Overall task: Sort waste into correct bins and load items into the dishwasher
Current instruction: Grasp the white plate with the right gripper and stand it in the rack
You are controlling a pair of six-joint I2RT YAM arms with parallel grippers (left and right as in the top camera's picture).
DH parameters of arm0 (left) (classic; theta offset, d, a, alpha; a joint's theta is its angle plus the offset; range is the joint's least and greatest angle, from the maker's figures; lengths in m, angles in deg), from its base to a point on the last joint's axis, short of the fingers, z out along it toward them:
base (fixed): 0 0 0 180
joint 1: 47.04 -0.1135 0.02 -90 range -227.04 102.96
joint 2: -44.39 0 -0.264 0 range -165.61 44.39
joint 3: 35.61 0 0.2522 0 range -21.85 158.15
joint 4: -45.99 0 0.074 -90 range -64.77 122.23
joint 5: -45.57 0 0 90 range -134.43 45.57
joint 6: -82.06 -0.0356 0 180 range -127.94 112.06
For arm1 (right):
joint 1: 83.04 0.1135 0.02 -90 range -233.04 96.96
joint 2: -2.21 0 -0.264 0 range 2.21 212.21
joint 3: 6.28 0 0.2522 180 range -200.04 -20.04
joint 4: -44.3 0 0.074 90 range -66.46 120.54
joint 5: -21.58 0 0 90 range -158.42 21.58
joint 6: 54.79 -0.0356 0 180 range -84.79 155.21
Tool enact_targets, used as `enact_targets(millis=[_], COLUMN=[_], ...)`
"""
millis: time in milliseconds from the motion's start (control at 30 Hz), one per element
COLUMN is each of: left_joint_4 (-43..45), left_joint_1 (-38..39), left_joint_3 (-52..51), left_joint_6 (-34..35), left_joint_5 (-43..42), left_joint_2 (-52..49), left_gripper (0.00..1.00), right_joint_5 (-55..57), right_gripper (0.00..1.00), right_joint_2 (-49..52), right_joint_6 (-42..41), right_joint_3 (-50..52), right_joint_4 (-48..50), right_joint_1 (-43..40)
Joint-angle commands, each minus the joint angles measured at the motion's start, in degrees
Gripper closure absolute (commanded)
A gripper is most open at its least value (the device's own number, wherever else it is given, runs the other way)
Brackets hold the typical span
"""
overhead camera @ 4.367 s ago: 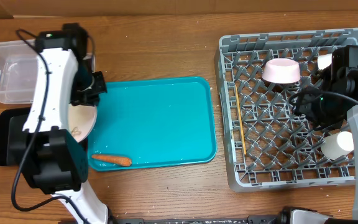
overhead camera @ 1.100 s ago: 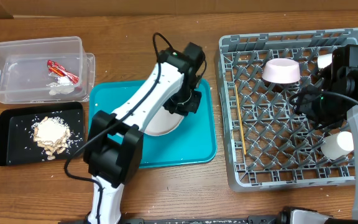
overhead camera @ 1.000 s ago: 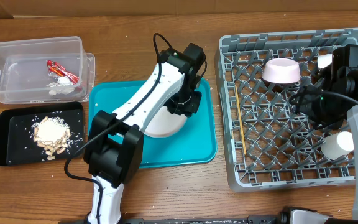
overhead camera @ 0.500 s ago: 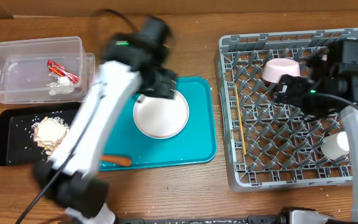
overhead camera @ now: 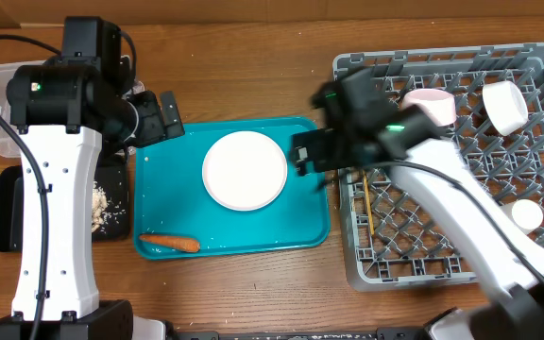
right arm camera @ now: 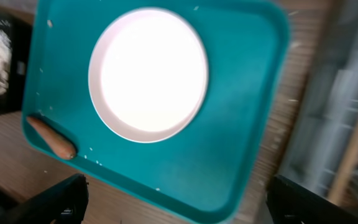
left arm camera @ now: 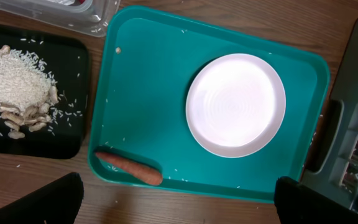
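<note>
Because the bare plate (overhead camera: pixel 245 170) on the tray (overhead camera: pixel 300 212) appears due for racking, right gripper (right arm camera: pixel 179 194) and left gripper (left arm camera: pixel 179 200) hover wide, empty.

No text, label, brand, number or sign can be read in any view. The white plate (overhead camera: pixel 245 170), the teal tray (overhead camera: pixel 300 222), the grey dish rack (overhead camera: pixel 395 260) and the black tray (left arm camera: pixel 73 93) at the left of the frame show only plain, unprinted surfaces.
</note>
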Motion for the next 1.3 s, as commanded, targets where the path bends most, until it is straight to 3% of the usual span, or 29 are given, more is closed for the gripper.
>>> enact_targets(millis=[0, 200, 333, 433, 633, 667, 733, 1067, 1267], left_joint_4=[-0.2, -0.2, -0.2, -0.2, -0.2, -0.2, -0.2, -0.1, 0.1], left_joint_1=[-0.3, -0.3, -0.3, -0.3, -0.3, -0.3, -0.3, -0.3, -0.3], left_joint_3=[-0.1, -0.1, -0.1, -0.2, -0.4, -0.7, -0.9, -1.1, -1.1], left_joint_6=[1.2, 1.1, 1.1, 1.1, 1.1, 1.1, 1.1, 1.0, 1.0], left_joint_5=[-0.7, -0.6, -0.6, -0.6, -0.6, -0.6, -0.6, -0.6, -0.4], left_joint_2=[-0.7, -0.7, -0.7, -0.7, -0.7, -0.7, -0.7, -0.7, -0.7], left_gripper=[0.0, 0.0, 0.0, 0.0, 0.0, 0.0, 0.0, 0.0, 0.0], right_joint_5=[4.1, 8.3, 8.3, 8.1, 8.2, 8.2, 8.2, 13.9, 29.7], right_gripper=[0.08, 0.2, 0.25, 0.35, 0.76, 0.88, 0.96, 0.96, 0.96], right_joint_2=[6.7, 18.4, 23.2, 25.6, 26.4, 26.4, 26.3, 18.5, 6.6], right_joint_6=[-3.9, -11.9, -13.9, -14.1, -14.1, -14.1, -14.0, -8.4, -7.1], right_joint_3=[-0.3, -0.3, -0.3, -0.3, -0.5, -0.7, -1.5, -16.5, -22.3], right_joint_4=[2.1, 5.9, 7.0, 7.5, 8.6, 8.3, 7.6, -7.1, -10.6], right_joint_1=[3.5, 5.6, 5.6, 5.6, 5.6, 5.2, 4.2, -3.7, -7.0])
